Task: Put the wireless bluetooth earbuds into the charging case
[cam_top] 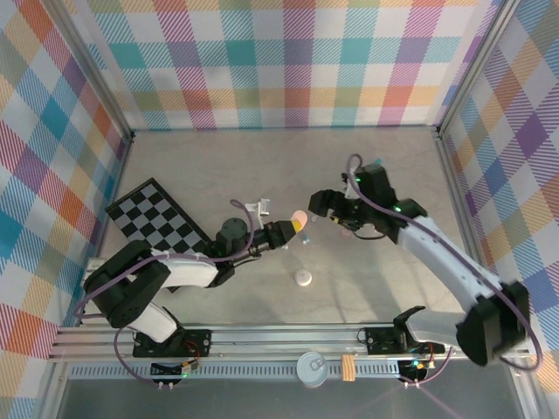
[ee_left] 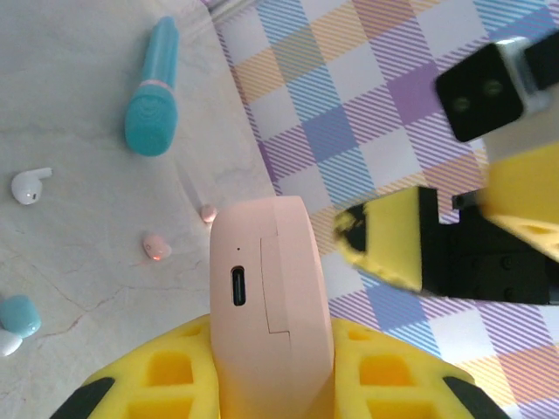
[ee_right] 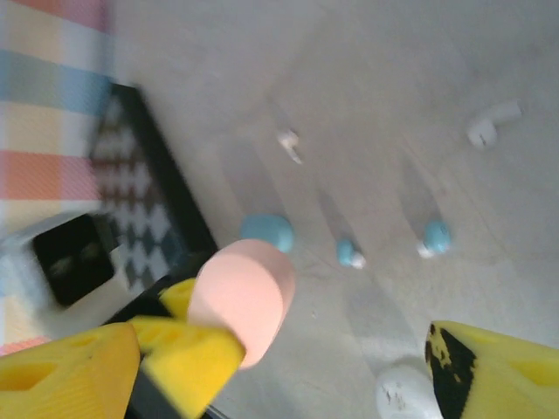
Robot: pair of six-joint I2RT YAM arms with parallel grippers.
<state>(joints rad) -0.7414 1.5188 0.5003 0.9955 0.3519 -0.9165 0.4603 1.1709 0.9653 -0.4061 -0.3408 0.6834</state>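
Case, pink (ee_left: 271, 305): seemingly shut, pinched in left claw (cam_top: 290, 230) above middle of tabletop (cam_top: 262, 166). Right claw (cam_top: 325, 202) spread, just beside it. Pink earbuds (ee_left: 157, 247) loose on tabletop. Recommended: left grips firmly while right opens lid first.

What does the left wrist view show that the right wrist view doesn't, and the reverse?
Left wrist adds: the charging port on the pink case, a teal stick and two pinkish buds on the table. Right wrist adds: the checkerboard, a blue case and a white case. Shared: the pink case clamped in the left claw, plus a loose white earbud.
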